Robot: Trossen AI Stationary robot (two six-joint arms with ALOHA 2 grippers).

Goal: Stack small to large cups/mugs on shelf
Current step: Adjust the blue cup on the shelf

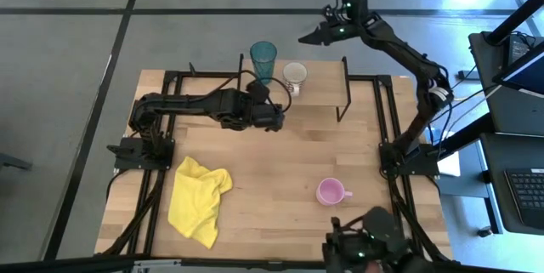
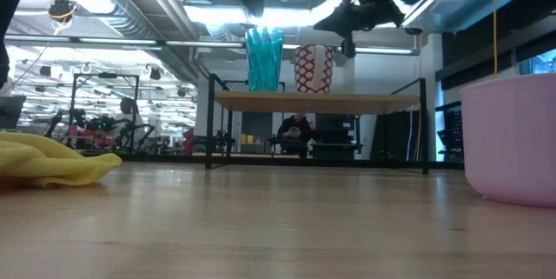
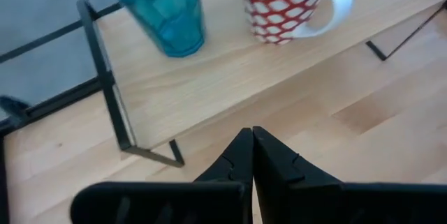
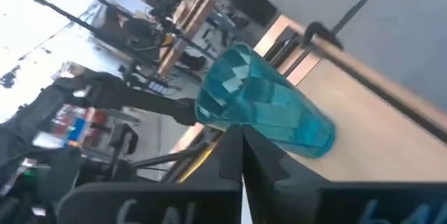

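My left claw (image 1: 278, 107) sits just above the middle of the overhead frame, high over the counter (image 1: 280, 171) at the near edge of the shelf (image 1: 319, 86), and its fingers (image 3: 241, 158) are pressed together on nothing. My right claw (image 1: 304, 38) hangs in the upper middle of that frame, beyond the counter's far edge and above the floor, with its fingers also together and empty.

On the shelf, in the upper middle of the overhead frame, the teal tumbler (image 1: 263, 56) stands upright, with the white mug (image 1: 295, 75) just to its right. My left wrist camera shows that mug wearing a red lattice pattern, its handle (image 3: 335, 1) turned away from the tumbler. The two stand close, but I cannot tell whether they touch.

The pink mug (image 1: 330, 191) stands alone on the counter in the lower right of the overhead frame, well apart from the shelf, handle pointing right. The yellow cloth (image 1: 200, 199) lies crumpled in the lower left. In the table-level view, a person (image 2: 297, 131) sits in the room behind the shelf.
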